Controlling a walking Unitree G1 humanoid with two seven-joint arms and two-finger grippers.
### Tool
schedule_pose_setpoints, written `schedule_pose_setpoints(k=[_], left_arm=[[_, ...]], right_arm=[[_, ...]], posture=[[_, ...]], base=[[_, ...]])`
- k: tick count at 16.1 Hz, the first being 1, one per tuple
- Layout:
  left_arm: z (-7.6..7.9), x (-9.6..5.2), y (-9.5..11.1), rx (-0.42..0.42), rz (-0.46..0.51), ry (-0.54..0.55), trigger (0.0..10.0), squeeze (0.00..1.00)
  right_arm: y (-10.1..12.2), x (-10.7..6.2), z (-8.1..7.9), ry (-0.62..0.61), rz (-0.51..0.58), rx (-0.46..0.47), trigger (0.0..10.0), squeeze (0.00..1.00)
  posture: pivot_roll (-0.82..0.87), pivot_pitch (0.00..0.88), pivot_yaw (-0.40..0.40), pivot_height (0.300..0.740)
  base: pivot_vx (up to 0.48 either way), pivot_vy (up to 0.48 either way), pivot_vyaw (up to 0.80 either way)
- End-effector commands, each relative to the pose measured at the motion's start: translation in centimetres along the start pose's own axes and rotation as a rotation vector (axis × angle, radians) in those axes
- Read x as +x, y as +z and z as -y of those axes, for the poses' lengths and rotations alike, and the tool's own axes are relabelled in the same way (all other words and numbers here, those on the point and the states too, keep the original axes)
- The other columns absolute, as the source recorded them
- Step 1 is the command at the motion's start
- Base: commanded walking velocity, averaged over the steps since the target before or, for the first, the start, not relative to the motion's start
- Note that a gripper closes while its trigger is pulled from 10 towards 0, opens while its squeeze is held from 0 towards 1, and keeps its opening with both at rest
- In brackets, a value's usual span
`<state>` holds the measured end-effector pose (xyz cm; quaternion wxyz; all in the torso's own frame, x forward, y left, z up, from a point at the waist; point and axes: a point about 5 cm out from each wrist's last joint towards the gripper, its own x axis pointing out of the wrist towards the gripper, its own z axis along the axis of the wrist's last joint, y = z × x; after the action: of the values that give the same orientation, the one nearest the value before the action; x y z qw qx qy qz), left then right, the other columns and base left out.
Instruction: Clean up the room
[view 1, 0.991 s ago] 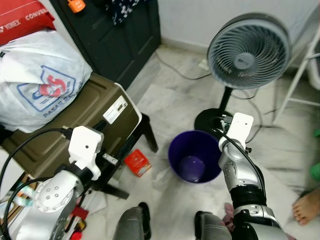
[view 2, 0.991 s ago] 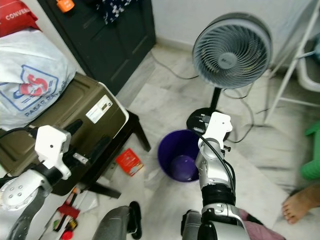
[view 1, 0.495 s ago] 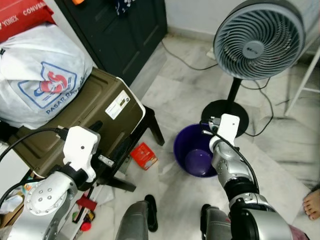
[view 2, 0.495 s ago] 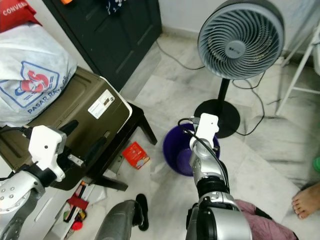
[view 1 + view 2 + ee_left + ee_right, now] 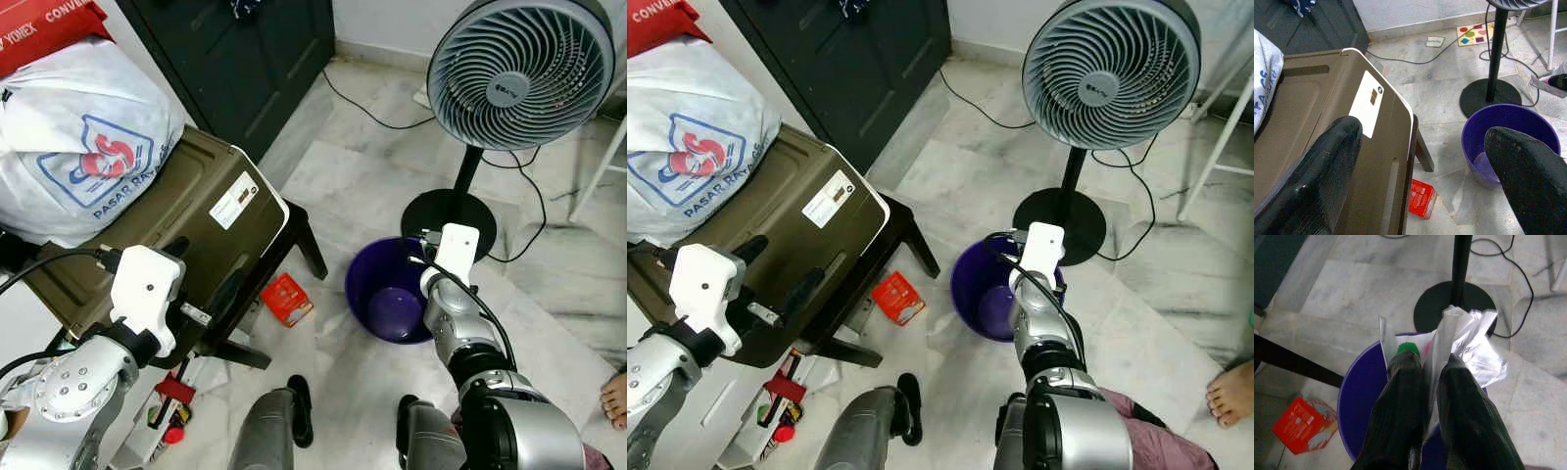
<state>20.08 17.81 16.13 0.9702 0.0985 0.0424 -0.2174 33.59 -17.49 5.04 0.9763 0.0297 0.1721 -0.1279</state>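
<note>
A white sack [image 5: 78, 147] with a red and blue logo lies on an olive case [image 5: 186, 235], which rests on a black stand [image 5: 294, 245]. A grey fan [image 5: 519, 69] stands on its round black base [image 5: 451, 211] on the marble floor [image 5: 353, 166], its cord trailing across the tiles. Just in front of the base sits a purple bin [image 5: 382, 294], and a red box [image 5: 287, 299] lies on the floor between the bin and the stand. The left gripper [image 5: 1425, 171] hangs above the case edge, fingers spread wide with nothing between them. The right gripper [image 5: 1430, 377] is held over the bin's rim, fingers pinched on a crumpled silvery wrapper [image 5: 1469, 345] that sticks up over the bin's mouth
</note>
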Motion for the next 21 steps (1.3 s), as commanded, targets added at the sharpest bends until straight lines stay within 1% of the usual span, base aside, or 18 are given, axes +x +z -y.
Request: schedule_pose_setpoints(k=[1,5,9,12,13,14,15,16,17,18,19,20,21], left_arm=[[-0.4,-0.4,0.0,0.009,-0.018,0.022,10.0,0.0],[-0.5,-0.2,-0.1,0.009,-0.018,0.034,10.0,0.0],[-0.5,0.3,-0.2,0.001,-0.01,0.043,10.0,0.0],[-0.1,1.5,0.1,-0.028,0.029,0.051,10.0,0.0],[0.1,2.5,0.3,-0.058,0.06,0.064,10.0,0.0],[0.4,3.3,0.4,-0.074,0.079,0.071,10.0,0.0],[0.6,4.0,0.5,-0.09,0.095,0.08,10.0,0.0],[0.9,5.2,0.6,-0.119,0.123,0.093,10.0,0.0],[1.1,6.0,0.7,-0.133,0.137,0.093,10.0,0.0],[1.1,6.6,0.9,-0.127,0.16,0.097,10.0,0.0],[1.0,6.9,1.0,-0.127,0.172,0.109,10.0,0.0],[0.6,7.7,1.2,-0.14,0.195,0.151,10.0,0.0],[0.5,8.0,1.2,-0.143,0.201,0.159,10.0,0.0]], right_arm=[[-0.1,-0.1,-0.9,0.024,0.007,-0.004,10.0,1.0],[0.5,0.0,-1.0,0.029,0.041,-0.002,10.0,1.0],[0.8,0.1,-1.0,0.032,0.067,-0.001,10.0,1.0],[1.6,-0.2,-1.6,0.063,0.127,-0.037,10.0,1.0],[1.7,-0.9,-2.3,0.104,0.169,-0.072,10.0,1.0],[1.7,-1.5,-2.7,0.13,0.186,-0.086,10.0,1.0],[2.2,-2.1,-2.9,0.147,0.214,-0.087,10.0,1.0],[2.9,-3.3,-3.0,0.161,0.257,-0.093,10.0,1.0],[3.1,-3.8,-3.0,0.166,0.264,-0.095,10.0,1.0],[3.0,-4.6,-3.0,0.172,0.242,-0.054,10.0,1.0],[2.9,-5.2,-3.0,0.183,0.237,-0.028,10.0,1.0],[3.0,-6.3,-2.5,0.195,0.238,-0.03,10.0,1.0],[3.0,-6.4,-2.3,0.193,0.235,-0.037,10.0,1.0]], posture=[[0.26,0.29,0.224,0.74],[0.25,0.285,0.224,0.74],[0.23,0.271,0.216,0.74],[0.18,0.24,0.187,0.74],[0.15,0.219,0.169,0.74],[0.13,0.202,0.156,0.74],[0.1,0.179,0.144,0.74],[0.05,0.131,0.117,0.74],[0.03,0.11,0.108,0.74],[0.01,0.077,0.098,0.74],[0.0,0.069,0.097,0.74],[-0.02,0.026,0.093,0.74],[-0.02,0.016,0.093,0.74]], base=[[0.0,0.0,0.0],[0.0,0.0,0.0],[0.0,0.0,0.0],[0.0,0.0,0.0],[0.0,0.0,0.0],[0.0,0.0,0.0],[0.0,0.0,0.0],[0.0,0.0,0.0],[0.0,0.0,0.0],[0.0,0.0,0.0],[0.0,0.0,0.0],[0.0,0.0,0.0],[0.0,0.0,0.0]])
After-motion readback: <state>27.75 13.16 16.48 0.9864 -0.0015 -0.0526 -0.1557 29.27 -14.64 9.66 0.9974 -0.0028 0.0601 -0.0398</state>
